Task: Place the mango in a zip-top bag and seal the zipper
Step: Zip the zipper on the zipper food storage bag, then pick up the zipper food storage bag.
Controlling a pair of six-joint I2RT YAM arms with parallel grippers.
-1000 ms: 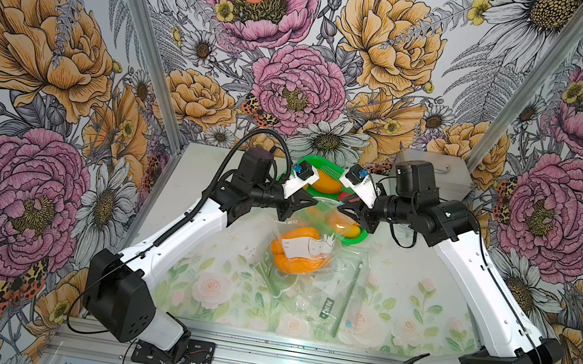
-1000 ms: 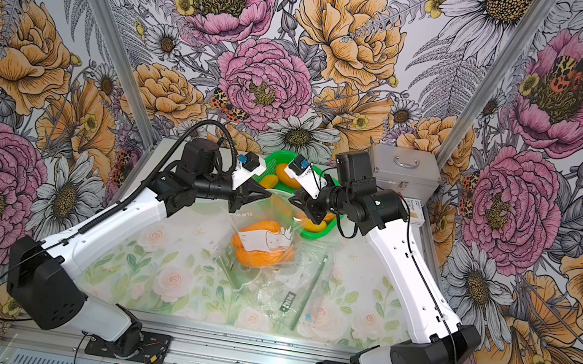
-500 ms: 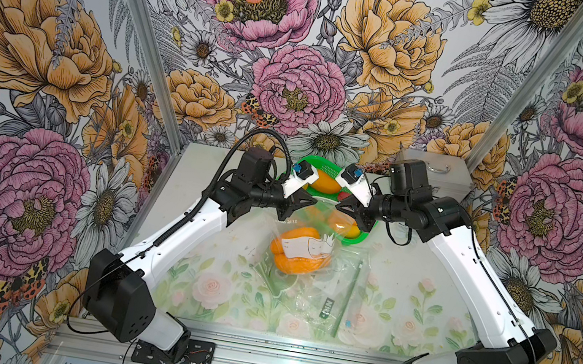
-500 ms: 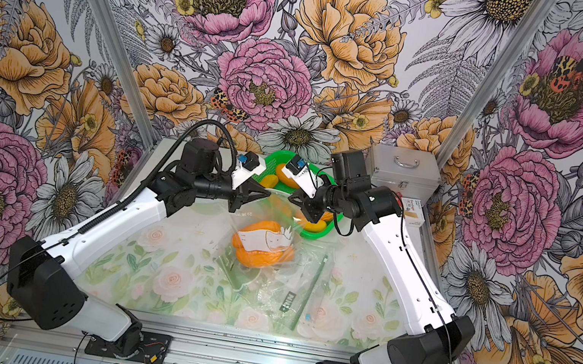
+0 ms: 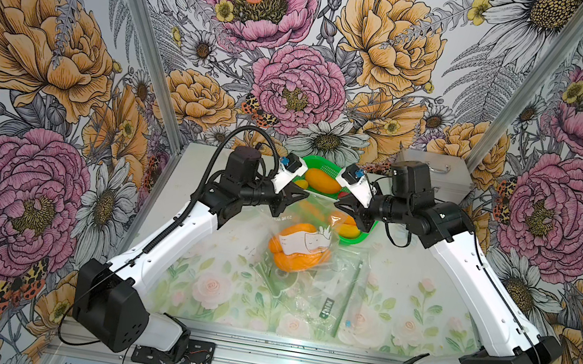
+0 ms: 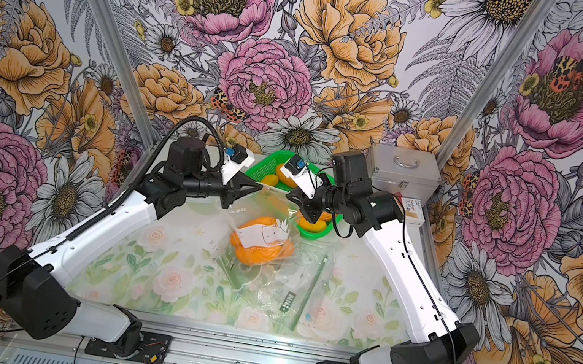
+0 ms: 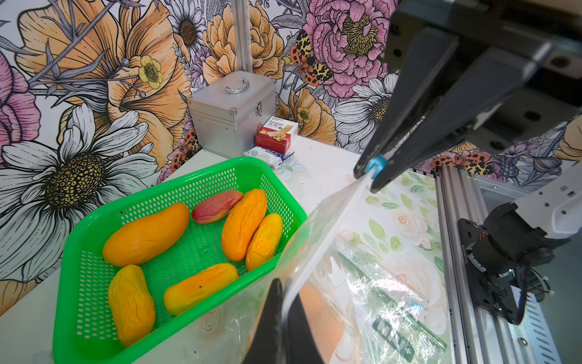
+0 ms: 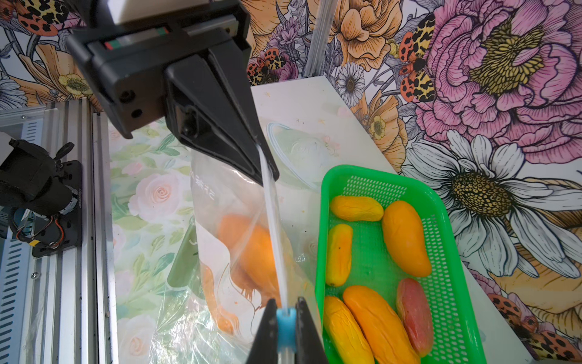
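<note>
1. In both top views my left gripper (image 5: pixel 301 197) and right gripper (image 5: pixel 338 207) meet almost tip to tip just above the middle of the frame, raised over the table (image 5: pixel 208 289).
2. The left gripper is pinched closed on one end of the top edge of the zip-top bag (image 5: pixel 299 218). The right wrist view shows the plastic coming straight out from between its black fingers (image 8: pixel 220 138).
3. The right gripper stands narrow, its two fingertips pressed against either side of the blue slider (image 8: pixel 286 324) at the other end of that edge.
4. The zipper strip (image 8: pixel 274 220) runs taut as one thin band between the two grips. I cannot tell whether it is sealed along its whole length.
5. The mango (image 5: pixel 298 262) is inside the bag, at the centre of the frame below both grippers. A white label (image 5: pixel 306 241) on the bag covers part of it. I cannot tell whether the bag's bottom touches the table.
6. The green basket (image 5: pixel 352 239) sits just behind the bag, upper centre, holding six loose mangoes (image 7: pixel 146 234), five orange-yellow and one reddish.
7. Spare clear bags (image 5: pixel 343 296) lie flat to the lower right of the bagged mango.
8. A silver case (image 5: pixel 431 174) stands at the table's upper right corner, with a bandage box (image 7: pixel 277 135) just beside it.
</note>
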